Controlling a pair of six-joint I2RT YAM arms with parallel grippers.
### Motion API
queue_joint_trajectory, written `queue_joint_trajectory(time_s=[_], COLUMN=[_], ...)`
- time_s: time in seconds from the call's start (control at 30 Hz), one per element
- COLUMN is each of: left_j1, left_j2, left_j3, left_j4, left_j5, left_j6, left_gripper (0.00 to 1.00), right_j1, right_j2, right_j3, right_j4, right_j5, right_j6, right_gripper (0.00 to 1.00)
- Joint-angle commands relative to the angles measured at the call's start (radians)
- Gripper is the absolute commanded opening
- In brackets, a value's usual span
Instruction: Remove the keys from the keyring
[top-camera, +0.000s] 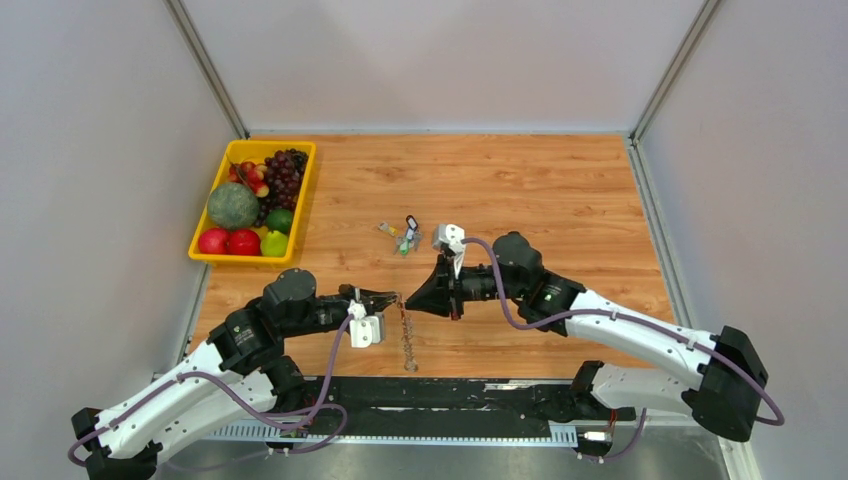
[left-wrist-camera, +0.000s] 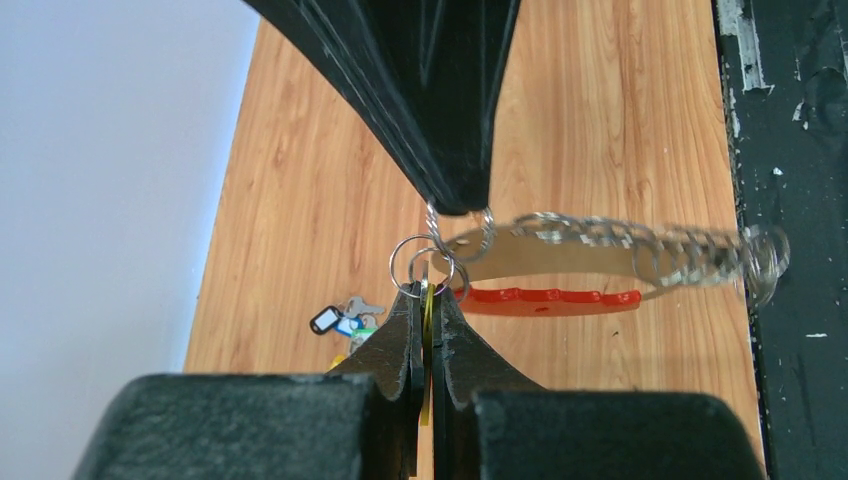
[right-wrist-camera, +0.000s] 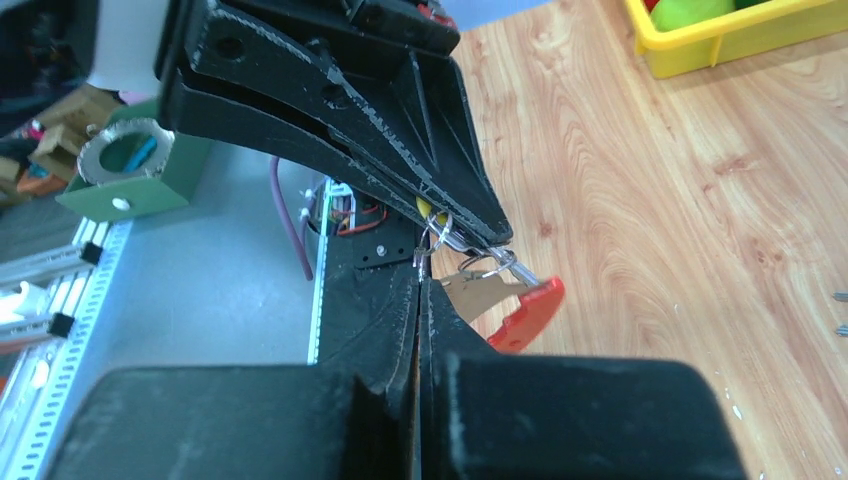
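The red keyring (left-wrist-camera: 550, 298) hangs in the air between my two grippers, above the table's near edge. Its silver chain (left-wrist-camera: 640, 243) runs along one side, and in the top view the chain dangles below the grippers. My left gripper (left-wrist-camera: 428, 285) is shut on a thin yellow flat piece that carries small silver rings (left-wrist-camera: 412, 262). My right gripper (left-wrist-camera: 460, 205) comes in from the opposite side, shut, its tip on a small silver ring linked to the keyring. In the right wrist view the right gripper (right-wrist-camera: 420, 272) meets the left gripper (right-wrist-camera: 495, 232) tip to tip, with the red keyring (right-wrist-camera: 530, 310) beside them.
A small key cluster (top-camera: 402, 236) with green, black and yellow bits lies mid-table, and shows in the left wrist view (left-wrist-camera: 345, 318). A yellow tray (top-camera: 302, 200) of fruit stands at the far left. The black base rail (top-camera: 440, 395) runs along the near edge, by the hanging chain's end.
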Motion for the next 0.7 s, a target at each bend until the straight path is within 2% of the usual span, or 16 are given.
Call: queue_joint_trajectory(time_s=[0.0,0.23,0.3,0.33,0.4,0.67], left_j1=[-0.002,-0.001,-0.002,-0.002,-0.001,-0.002], left_j2=[-0.006,-0.006,-0.006,-0.007,-0.008,-0.008], left_j3=[0.012,0.011,0.011,0.012,0.011,0.012], left_j4=[0.031,0.031,0.033,0.032,0.032,0.031], left_j5=[0.016,0.017,0.015,0.015,0.017,0.019], left_j6=[0.008,0.009,0.009,0.008,0.008,0.007], left_gripper=[0.00,0.00,0.00,0.00,0.00,0.00], right_j1=[-0.032,-0.080,-0.080,-0.080,-0.081,-0.080], right_j2=[-0.092,-0.155,-0.153,-0.150,-0.153,-0.132], right_j3=[-0.073,-0.199,-0.207,-0.201,-0.188,-0.072], right_j4=[0.221,0.427,0.428,0.406,0.359,0.138], right_j5=[0.035,0.095,0.096,0.095,0.094,0.004], right_j6=[0.162,0.382,0.386,0.372,0.332,0.065], right_gripper=[0.00,0.01,0.22,0.32,0.41,0.45])
